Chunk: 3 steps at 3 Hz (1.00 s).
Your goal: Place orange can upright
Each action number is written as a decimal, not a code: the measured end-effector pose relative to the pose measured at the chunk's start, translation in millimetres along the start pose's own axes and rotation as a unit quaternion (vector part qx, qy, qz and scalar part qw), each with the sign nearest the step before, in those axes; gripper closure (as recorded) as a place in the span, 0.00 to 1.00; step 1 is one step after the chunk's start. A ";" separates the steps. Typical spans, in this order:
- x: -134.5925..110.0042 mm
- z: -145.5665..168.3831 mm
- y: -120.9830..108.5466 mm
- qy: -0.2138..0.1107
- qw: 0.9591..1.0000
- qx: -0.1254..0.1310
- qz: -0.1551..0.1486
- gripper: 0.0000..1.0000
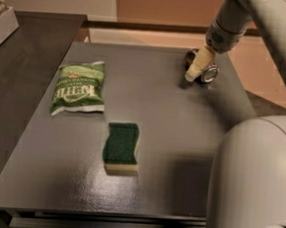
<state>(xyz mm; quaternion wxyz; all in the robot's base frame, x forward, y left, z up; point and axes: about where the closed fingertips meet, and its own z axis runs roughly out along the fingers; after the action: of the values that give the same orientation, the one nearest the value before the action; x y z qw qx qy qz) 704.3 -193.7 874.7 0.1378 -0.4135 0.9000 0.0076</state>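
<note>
The orange can (209,73) lies on its side at the far right of the dark grey table (171,138), its shiny silver end facing front-right and its dark body partly hidden. My gripper (195,71) comes down from the upper right and sits right at the can, its cream tip crossing in front of the can's middle and still above the tabletop.
A green chip bag (79,87) lies flat at the left. A green sponge (121,147) lies in the middle front. The table's right edge is just past the can. A part of my body (253,189) fills the lower right corner.
</note>
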 end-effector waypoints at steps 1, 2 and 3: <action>-10.4 4.9 -6.8 -0.007 1.000 -0.005 0.027 0.00; -19.8 9.8 -11.8 -0.005 0.998 -0.008 0.059 0.00; -25.7 14.2 -14.9 0.001 0.996 -0.007 0.093 0.00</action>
<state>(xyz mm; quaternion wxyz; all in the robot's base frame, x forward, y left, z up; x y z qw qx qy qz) 734.9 -182.6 869.0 0.1324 -0.3290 0.9346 0.0263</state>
